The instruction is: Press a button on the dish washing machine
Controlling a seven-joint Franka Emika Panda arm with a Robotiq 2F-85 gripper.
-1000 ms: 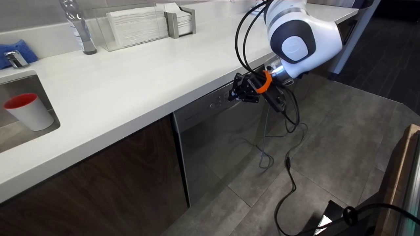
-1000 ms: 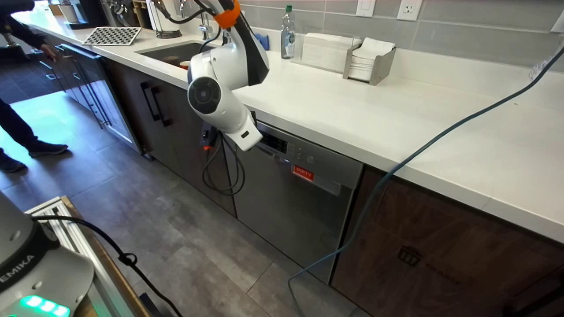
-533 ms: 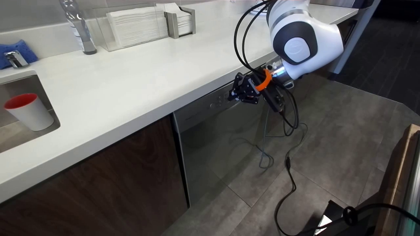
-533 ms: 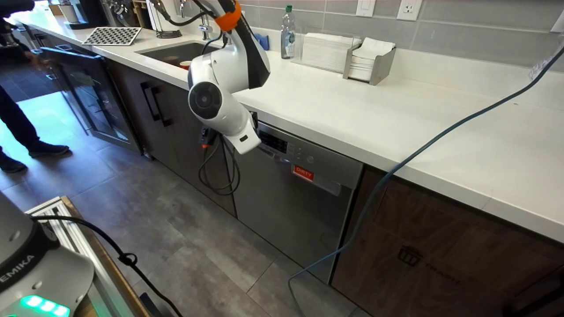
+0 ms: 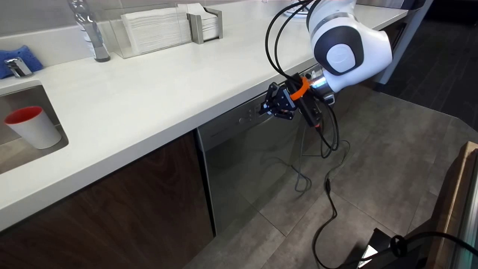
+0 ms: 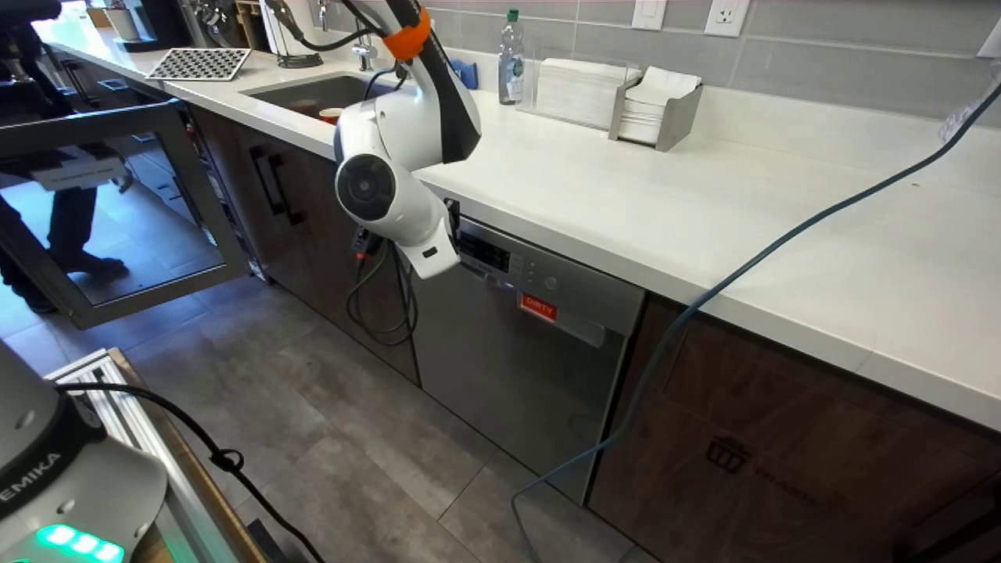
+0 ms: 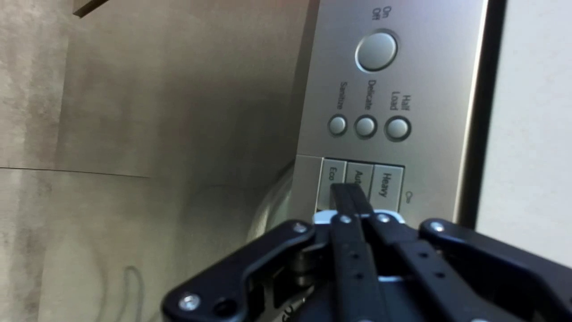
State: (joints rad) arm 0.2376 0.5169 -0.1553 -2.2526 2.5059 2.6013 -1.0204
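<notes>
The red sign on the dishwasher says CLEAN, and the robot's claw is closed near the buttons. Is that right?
Not quite: an exterior view shows the red sign on the dishwasher says DIRTY, not CLEAN. The claw is indeed closed near the buttons.

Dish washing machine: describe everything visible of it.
The dish washing machine is an upright, grey, steel-looking front, shut, beneath the white countertop and between dark wooden cabinets. Its top panel carries a dark display, large round On/Off button, small Half Load, Delicate and Sanitize buttons, and rectangular Eco and Heavy keys flanking a third key. A red DIRTY label sits below it. In the wrist view the gripper overlaps the keys; contact can't be told.
</notes>
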